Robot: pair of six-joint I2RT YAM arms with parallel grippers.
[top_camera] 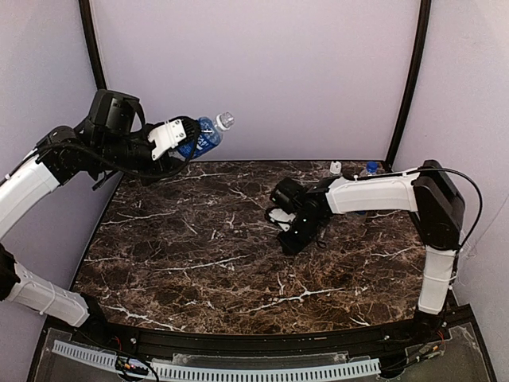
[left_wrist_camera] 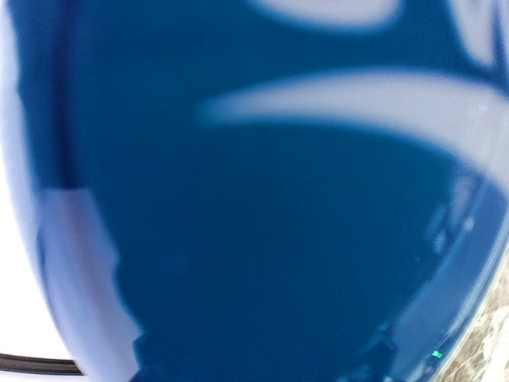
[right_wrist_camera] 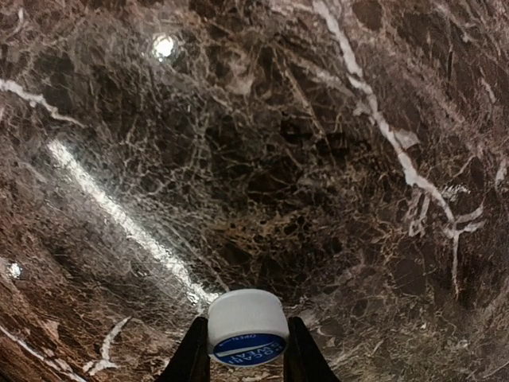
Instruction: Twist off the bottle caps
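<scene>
Loose cap (right_wrist_camera: 247,326), white side with a blue printed top, is pinched between the right gripper (right_wrist_camera: 246,336) fingers (right_wrist_camera: 191,354), one on each side. It sits low over the counter (top_camera: 199,263) around mid-width, in the far half; can't tell if it touches the marble. The blue-label bottle (top_camera: 203,137) is clamped in the left gripper (top_camera: 181,140), well above the far-left corner, lying tilted with the neck pointing right and slightly up. Neck end looks pale; can't tell whether it's bare. Left wrist view is filled by blurred blue label, so the grasp is on the body. Bottle and cap are well apart. At the far edge toward the right corner stand a white-capped bottle (top_camera: 336,168) and a blue-capped bottle (top_camera: 370,169), side by side, lower bodies hidden behind the right forearm (top_camera: 374,193).
</scene>
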